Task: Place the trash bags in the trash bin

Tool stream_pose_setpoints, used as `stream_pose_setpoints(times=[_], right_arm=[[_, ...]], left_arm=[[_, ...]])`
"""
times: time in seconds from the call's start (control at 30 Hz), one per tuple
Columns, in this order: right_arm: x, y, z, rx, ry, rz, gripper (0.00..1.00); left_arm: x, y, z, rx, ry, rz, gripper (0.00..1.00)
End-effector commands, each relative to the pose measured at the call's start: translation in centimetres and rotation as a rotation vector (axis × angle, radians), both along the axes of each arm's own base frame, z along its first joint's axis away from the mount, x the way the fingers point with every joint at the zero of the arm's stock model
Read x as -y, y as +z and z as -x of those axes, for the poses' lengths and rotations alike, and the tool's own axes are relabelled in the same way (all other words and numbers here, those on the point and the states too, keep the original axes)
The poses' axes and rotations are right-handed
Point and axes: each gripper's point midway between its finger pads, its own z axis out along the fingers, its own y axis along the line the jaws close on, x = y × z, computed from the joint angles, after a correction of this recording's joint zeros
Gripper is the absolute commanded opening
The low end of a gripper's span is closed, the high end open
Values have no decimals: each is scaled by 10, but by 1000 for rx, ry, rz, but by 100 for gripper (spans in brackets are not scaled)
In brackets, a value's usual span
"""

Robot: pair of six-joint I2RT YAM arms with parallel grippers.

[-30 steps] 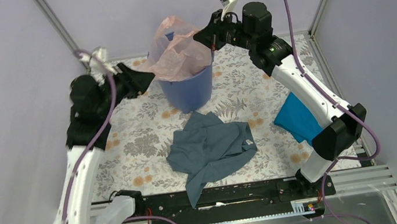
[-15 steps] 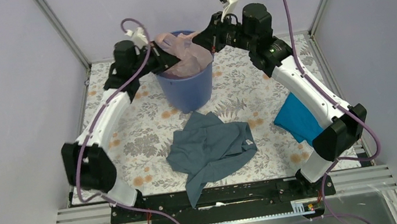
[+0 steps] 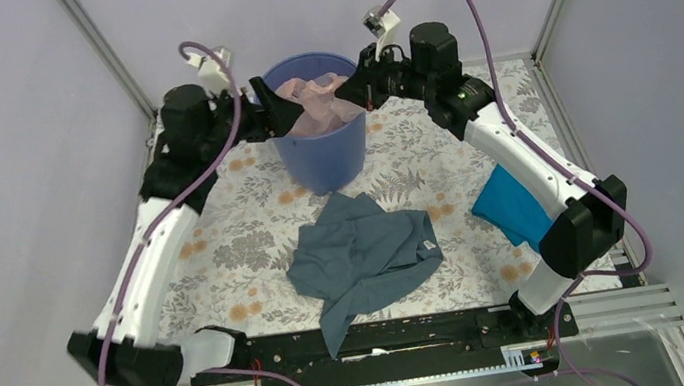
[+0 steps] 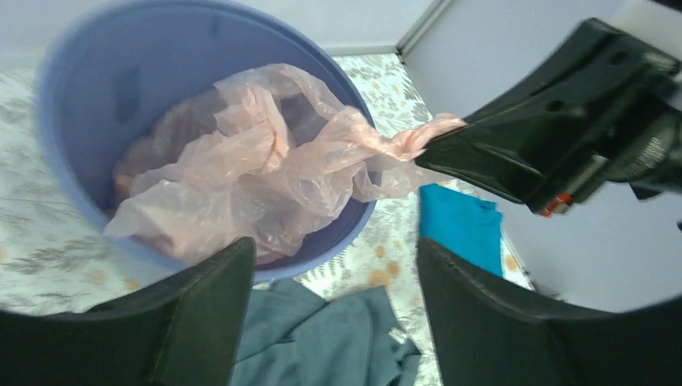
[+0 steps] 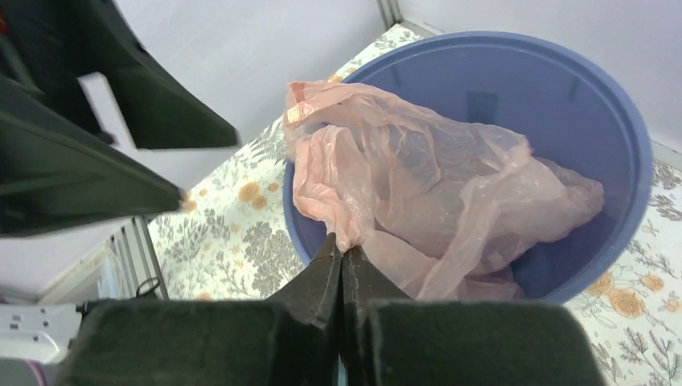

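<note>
A second ago the bag [image 3: 315, 104] billowed high above the bin [image 3: 323, 160]; now we have it sunk mostly inside, at the middle of the far edge of the table [image 3: 240, 217]. Our left gripper [image 3: 278, 111], which pressed into the plastic half a second back, sits at the bin's left rim with its jaws wide and empty. Our right gripper [image 3: 356, 93] is clamped tight on a twisted corner of the bag at the right rim. We judge the stuffing nearly done, with only that corner left to release. We cannot see the bin's bottom, nor tell whether the folds at the left rim lie inside or spill over it. One flap stands above the rim.
</note>
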Motion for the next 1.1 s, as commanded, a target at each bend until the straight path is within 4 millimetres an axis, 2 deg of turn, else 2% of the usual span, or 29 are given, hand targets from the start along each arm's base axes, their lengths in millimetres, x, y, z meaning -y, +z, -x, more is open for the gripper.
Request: stream_pose_setpoints(times=[0.0, 0.1, 0.23, 0.37, 0.43, 0.57, 0.7, 0.73, 0.83, 0.9, 1.0, 1.03, 1.07], right_arm=[[-6, 28, 38, 184, 202, 15, 3], [-4, 29, 48, 224, 240, 30, 4], [-3, 31, 60, 254, 290, 40, 5], [-2, 31, 66, 250, 320, 53, 5], [-1, 31, 71, 252, 331, 50, 5], [1, 31, 74, 255, 325, 54, 4], [2, 30, 76, 253, 330, 59, 4], [2, 29, 77, 252, 336, 59, 4], [3, 25, 80, 241, 342, 64, 5], [6, 19, 82, 230, 331, 80, 8], [13, 6, 83, 220, 301, 112, 9], [16, 1, 85, 211, 296, 123, 9], [18, -3, 86, 207, 295, 136, 10]], left_arm=[[-43, 33, 24, 133, 144, -103, 84], [-55, 51, 28, 191, 186, -112, 97], [-42, 58, 11, 169, 134, -126, 99], [-16, 52, -12, 117, 28, -129, 99], [-10, 45, -22, 98, 7, -133, 99], [-7, 31, -28, 70, -1, -147, 99], [-16, 20, -26, 67, 39, -174, 97], [-19, 18, -27, 65, 54, -184, 93], [-28, 13, -36, 54, 119, -212, 74], [-32, 13, -43, 53, 149, -223, 56], [-41, 14, -57, 29, 217, -235, 23], [-42, 16, -63, 26, 229, -226, 17], [-43, 20, -68, 24, 238, -209, 15]])
